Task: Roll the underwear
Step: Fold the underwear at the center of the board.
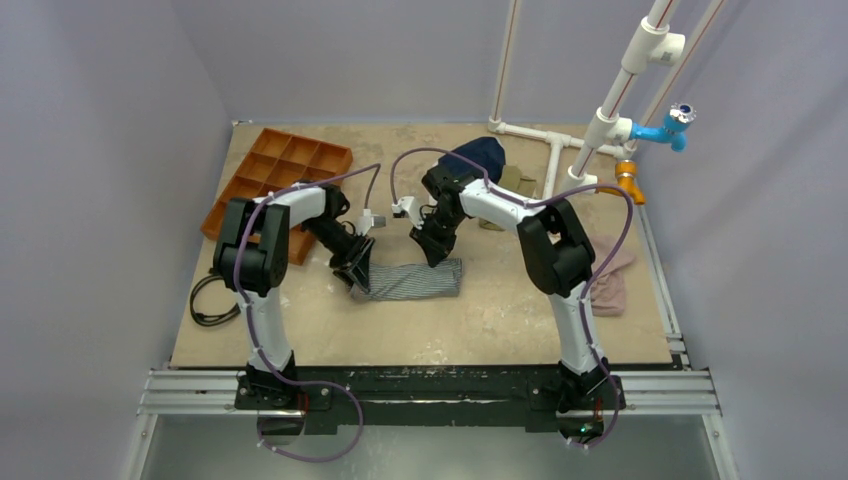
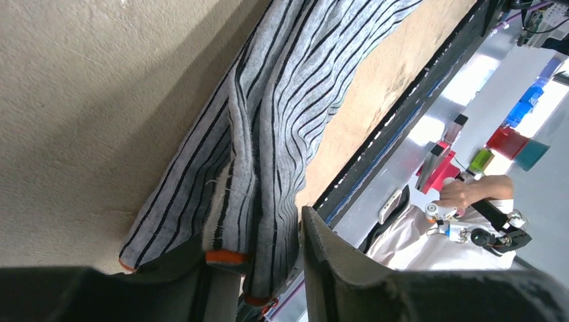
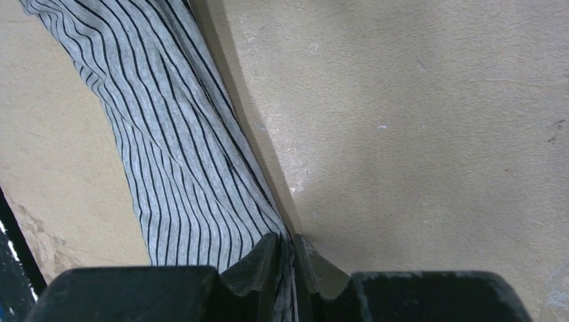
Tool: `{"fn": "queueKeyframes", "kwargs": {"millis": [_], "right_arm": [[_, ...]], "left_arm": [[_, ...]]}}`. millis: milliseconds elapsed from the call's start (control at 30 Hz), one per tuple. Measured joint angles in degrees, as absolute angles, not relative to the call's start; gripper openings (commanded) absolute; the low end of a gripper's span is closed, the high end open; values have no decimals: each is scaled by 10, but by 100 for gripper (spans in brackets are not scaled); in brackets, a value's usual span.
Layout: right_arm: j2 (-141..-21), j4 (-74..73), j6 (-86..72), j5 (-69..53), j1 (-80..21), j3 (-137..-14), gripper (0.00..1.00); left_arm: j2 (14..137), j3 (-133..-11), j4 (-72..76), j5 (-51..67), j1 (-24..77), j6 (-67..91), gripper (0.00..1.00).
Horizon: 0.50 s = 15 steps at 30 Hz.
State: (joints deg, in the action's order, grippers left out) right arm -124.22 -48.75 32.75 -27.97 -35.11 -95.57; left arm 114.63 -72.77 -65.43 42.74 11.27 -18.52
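Overhead view of a tan table (image 1: pixel 520 320) with two robot arms reaching in from its near edge. The underwear (image 1: pixel 415 281), a grey-and-white striped cloth, is folded into a narrow band near the middle of the table. Its long axis runs side to side, parallel to the near edge.

The left gripper (image 1: pixel 357 272) is at the band's left end. In its wrist view the fingers (image 2: pixel 322 261) stand apart, with the bunched, orange-trimmed end of the cloth filling the gap (whether they press it cannot be told).

The right gripper (image 1: pixel 437 255) meets the band's far long edge, toward the right end. Its fingertips (image 3: pixel 251 268) are nearly together, pinching a thin edge of the fabric.

From both grippers the cloth stretches away lengthwise. A roll would likely travel along that long axis, and the left arm sits nearer the end where it would begin.
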Motion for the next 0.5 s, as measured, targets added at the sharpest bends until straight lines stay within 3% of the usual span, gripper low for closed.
{"fn": "queueKeyframes", "kwargs": {"millis": [500], "right_arm": [[-1198, -476, 329, -296, -352, -938, 26]], "left_arm": [[1102, -717, -656, 415, 113, -192, 67]]}}
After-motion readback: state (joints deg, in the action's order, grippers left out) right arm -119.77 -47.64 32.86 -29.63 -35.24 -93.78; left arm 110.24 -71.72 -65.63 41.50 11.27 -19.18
